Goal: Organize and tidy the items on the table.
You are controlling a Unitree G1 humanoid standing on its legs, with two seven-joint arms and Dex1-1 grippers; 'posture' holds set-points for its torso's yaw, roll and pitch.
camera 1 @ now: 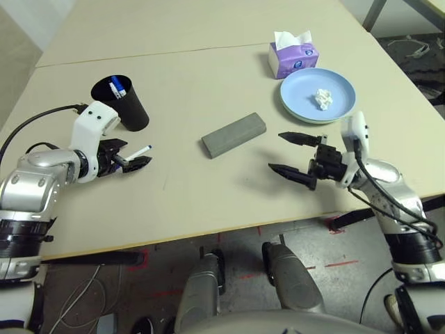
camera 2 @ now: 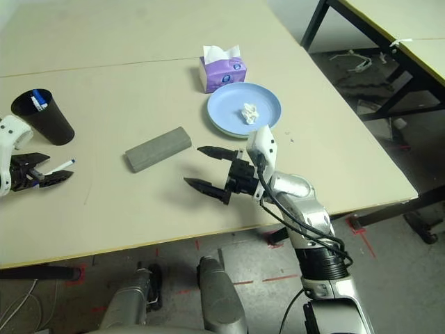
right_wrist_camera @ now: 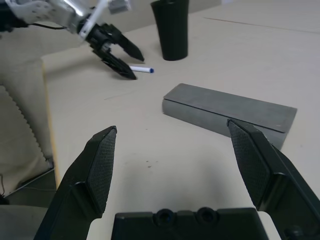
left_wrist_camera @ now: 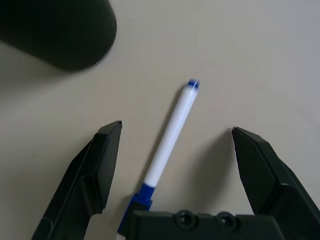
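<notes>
Left gripper point(camera 1: 135, 157) spread wide, low over the table point(camera 1: 208, 202), straddling a white marker point(left_wrist_camera: 172, 135) without gripping it; marker flat on the surface between the two fingers, touching neither. Just beyond, toward the far left of the glasses case: a black cup point(camera 1: 125, 103), upright, holding a second blue-capped marker point(camera 1: 118, 87) that leans against its rim.

Right gripper point(camera 1: 295, 154) likewise wide open and empty, hovering near the right of the glasses case, fingertips point(right_wrist_camera: 102, 160) pointing toward it, no contact.

Grey glasses case point(camera 1: 235, 135) closed, lying flat and angled at mid-table, between the two grippers.

Far right of the case: light-blue plate point(camera 1: 299, 90) stacked on a light-green plate point(camera 1: 316, 120), only the green rim peeking out beneath. Small crumpled tissue point(camera 1: 322, 98) resting on the blue plate, right of its centre.

Purple tissue box point(camera 1: 293, 58) just behind the plates, touching or nearly touching the rim, a white tissue standing up from its slot.

Thin seam line point(camera 1: 174, 50) across the tabletop, well beyond the case.
</notes>
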